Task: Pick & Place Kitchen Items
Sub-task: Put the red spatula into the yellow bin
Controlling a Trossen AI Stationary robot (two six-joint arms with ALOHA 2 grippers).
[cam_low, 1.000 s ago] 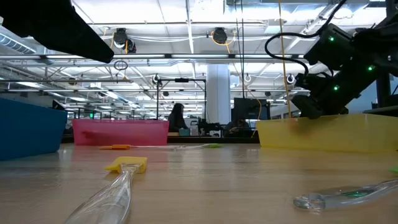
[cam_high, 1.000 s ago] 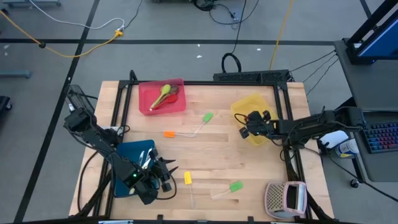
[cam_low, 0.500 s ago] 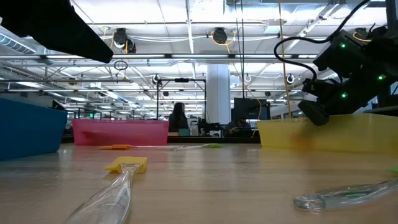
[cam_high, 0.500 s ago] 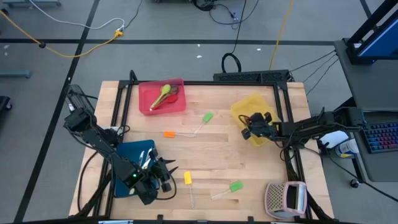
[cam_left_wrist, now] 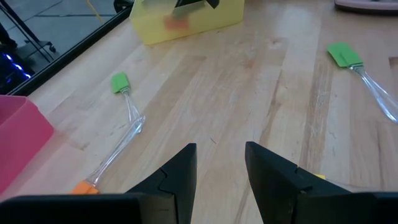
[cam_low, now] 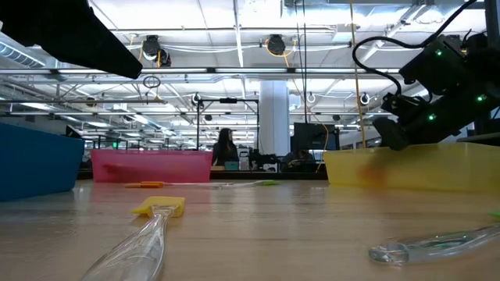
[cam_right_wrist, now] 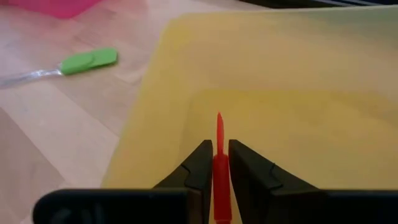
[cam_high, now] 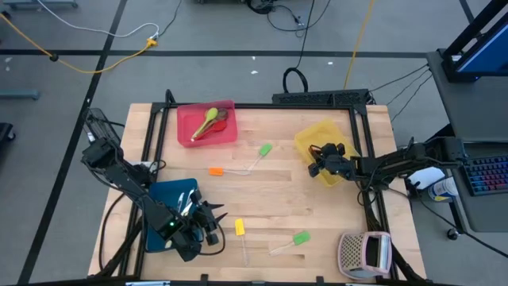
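My right gripper hangs over the yellow tray at the table's right side, shut on a slim red utensil that sticks out ahead of the fingers. My left gripper stands open at the near left, beside the blue tray, with nothing between its fingers. Clear-handled spatulas lie flat on the wood: a green-headed one, an orange-headed one, a yellow-headed one and another green-headed one. A few spoons lie in the red tray. My right gripper pinches the red utensil between its two fingers. The utensil runs along the fingers, seen edge-on, and its free end points forward over the inside of the yellow tray. It is lifted clear. Which part of the utensil the fingers have is hidden by them.
A pinkish-grey perforated box stands at the near right corner. A black frame runs along the table's far and side edges. Bare wood lies between the trays, around the scattered spatulas. A person shows far behind the table.
My right gripper has tipped a little at the wrist over the yellow tray and stays shut on the red utensil.
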